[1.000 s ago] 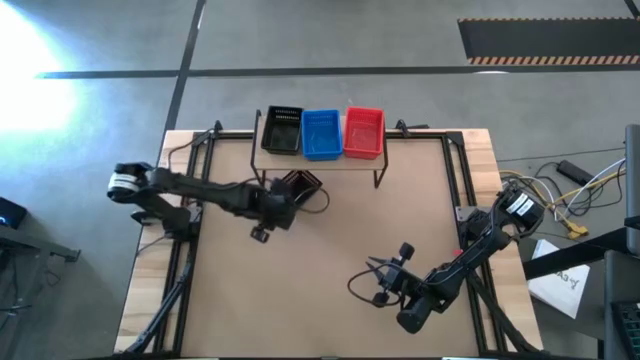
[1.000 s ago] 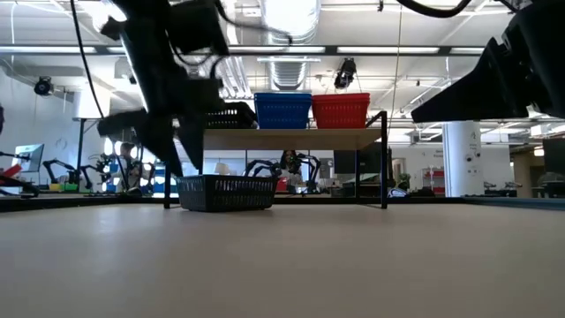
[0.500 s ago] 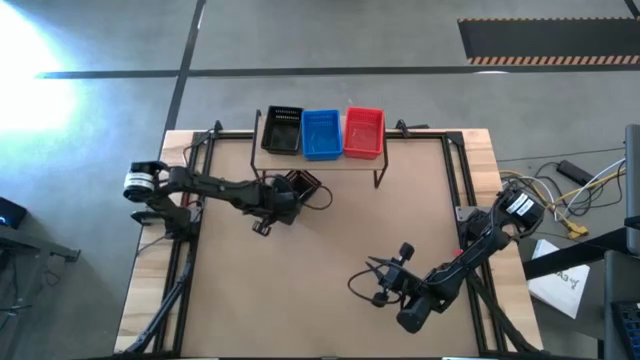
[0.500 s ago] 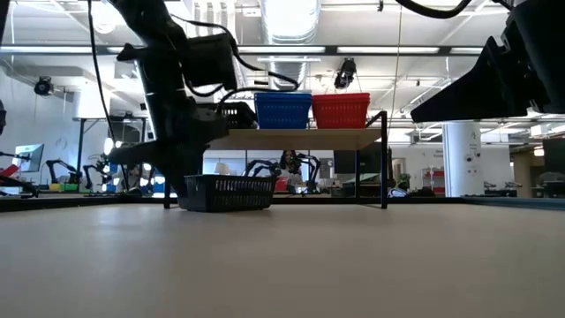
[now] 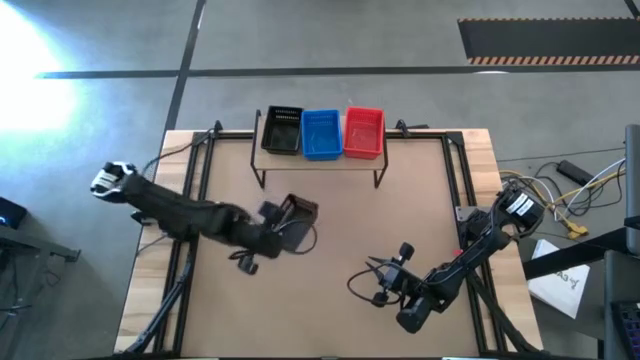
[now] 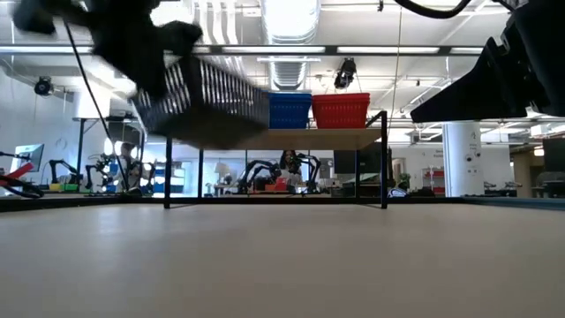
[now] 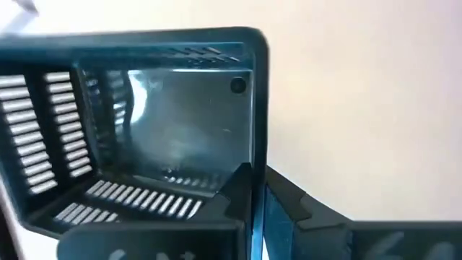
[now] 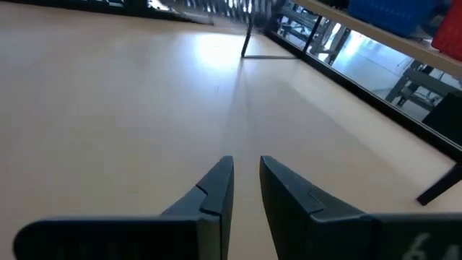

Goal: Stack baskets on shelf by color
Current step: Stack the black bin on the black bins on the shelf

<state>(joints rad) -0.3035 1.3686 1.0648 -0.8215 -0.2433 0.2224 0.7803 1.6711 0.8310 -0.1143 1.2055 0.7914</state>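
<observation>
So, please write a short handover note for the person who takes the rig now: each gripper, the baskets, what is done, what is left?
Left gripper: shut on the wall of a black basket, lifted off the table and tilted, in front of the shelf.
Right gripper: holds nothing, fingers close together, waiting low at the table's near right.
On the shelf: black stack at left, blue basket in the middle, red basket at right.
Done: shelf sorted by colour so far.
Left: put the held basket onto the black stack. No other loose baskets are seen.
</observation>
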